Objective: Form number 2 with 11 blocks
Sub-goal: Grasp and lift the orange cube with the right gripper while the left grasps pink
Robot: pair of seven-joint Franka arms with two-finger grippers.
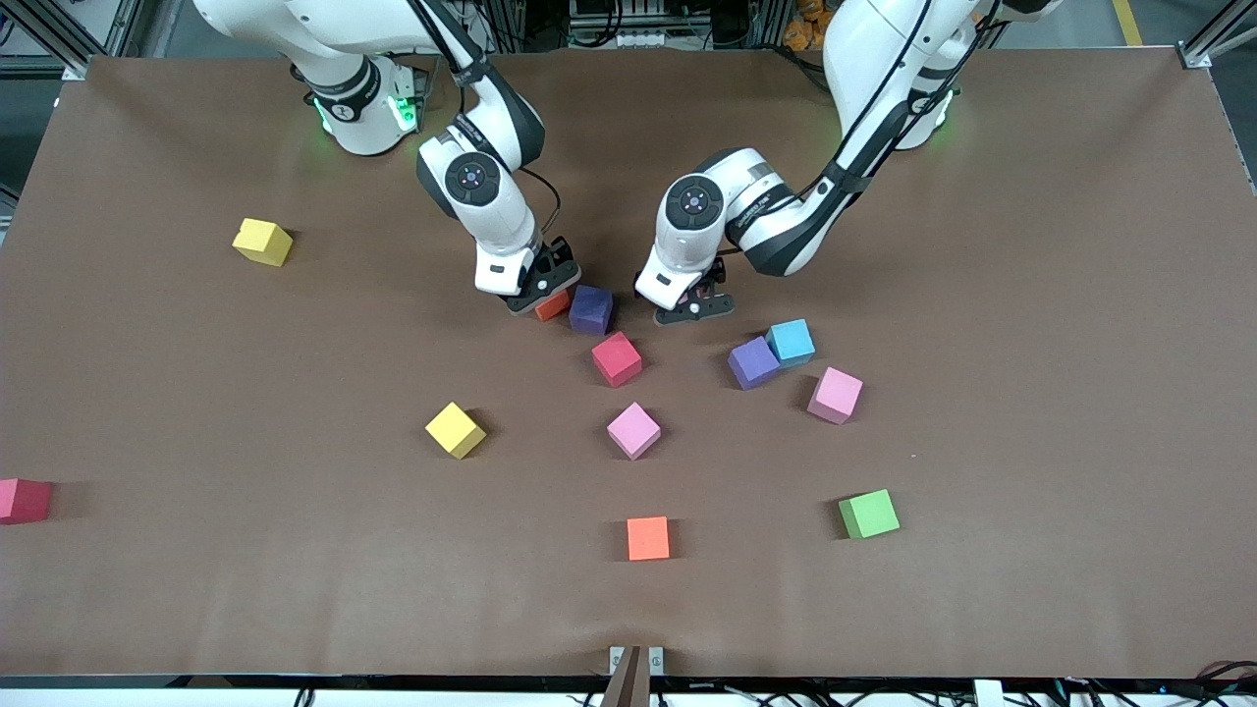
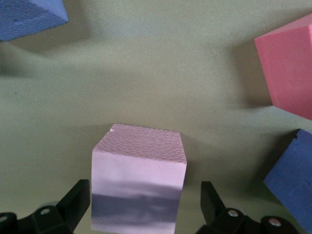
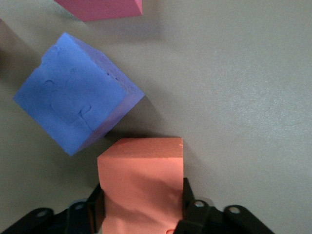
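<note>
**While no digit stands yet, the right gripper closes on a dark orange block**

Although many blocks lie on the table (image 1: 196, 589), no two of them make a row of the number 2, so I judge the task to be at its very beginning.

I take the dark purple block (image 1: 591, 309) as my mark. Toward the right arm's end of the table from it, well apart, lie a dark red block (image 1: 22, 500) at the table's edge and two yellow blocks (image 1: 262, 242) (image 1: 455, 429). Just beside the mark, the right gripper (image 1: 550, 295) is low at the table, and its fingers (image 3: 192, 207) are closing on a dark orange block (image 1: 553, 306) from both sides, so it does not hold this one yet.

Nearer to the front camera than the mark come a red block (image 1: 617, 358), close to it, then a pink block (image 1: 633, 430) and a light orange block (image 1: 648, 538).

Toward the left arm's end from the mark, the left gripper (image 1: 692, 306) is low with its fingers wide on both sides of a pale pink block (image 2: 139, 165), without touching it. Farther that way lie a lighter purple block (image 1: 753, 362) touching a light blue block (image 1: 791, 342), another pink one (image 1: 835, 395) and a green block (image 1: 868, 514).

All eleven places of the digit are left to fill.
</note>
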